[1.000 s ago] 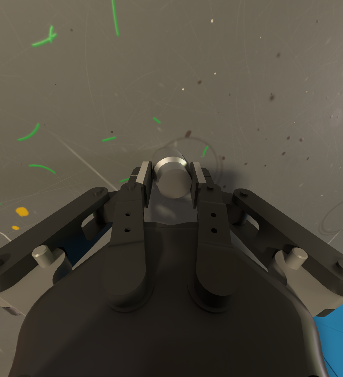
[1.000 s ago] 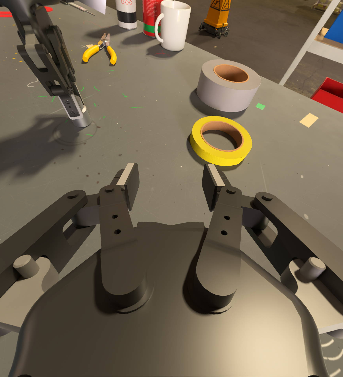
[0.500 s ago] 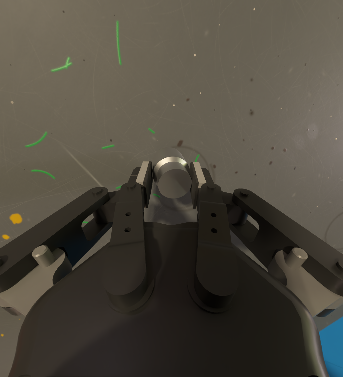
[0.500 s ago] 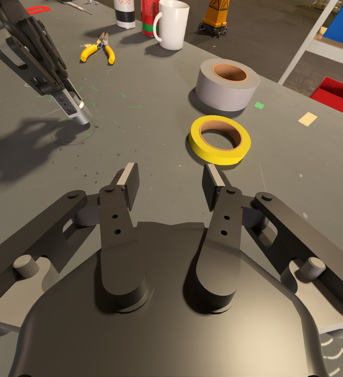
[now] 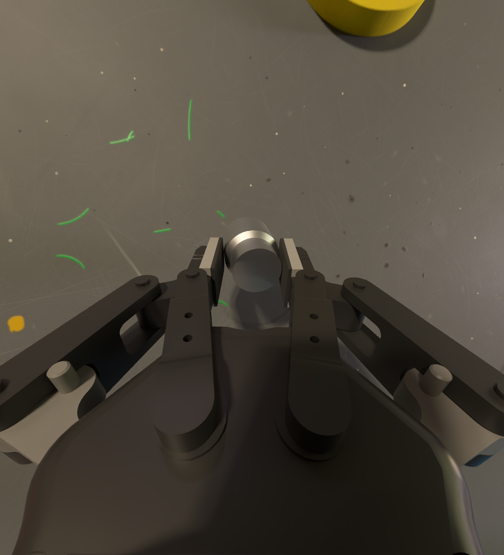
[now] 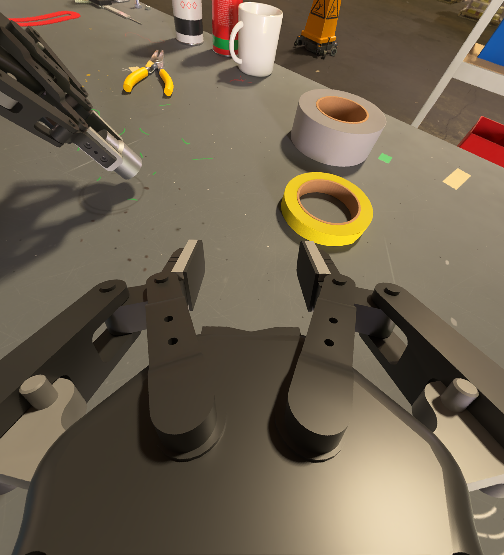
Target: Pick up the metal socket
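The metal socket (image 5: 252, 258) is a short silver cylinder. My left gripper (image 5: 252, 255) is shut on it, one pad on each side, and holds it tilted above the grey table. In the right wrist view the same gripper (image 6: 115, 156) comes in from the upper left with the socket (image 6: 127, 165) sticking out of its fingertips, clear of the table, its shadow below it. My right gripper (image 6: 249, 264) is open and empty, low over the table in front of the yellow tape roll.
A yellow tape roll (image 6: 327, 207) and a grey tape roll (image 6: 337, 127) lie to the right. Yellow-handled pliers (image 6: 151, 75), a white mug (image 6: 258, 37) and two cans stand at the back. The table edge runs along the far right. The yellow roll (image 5: 367, 15) shows in the left wrist view.
My left gripper has lifted the socket off the table, tilted further and moved toward the tape rolls. The right gripper has stayed open and still.
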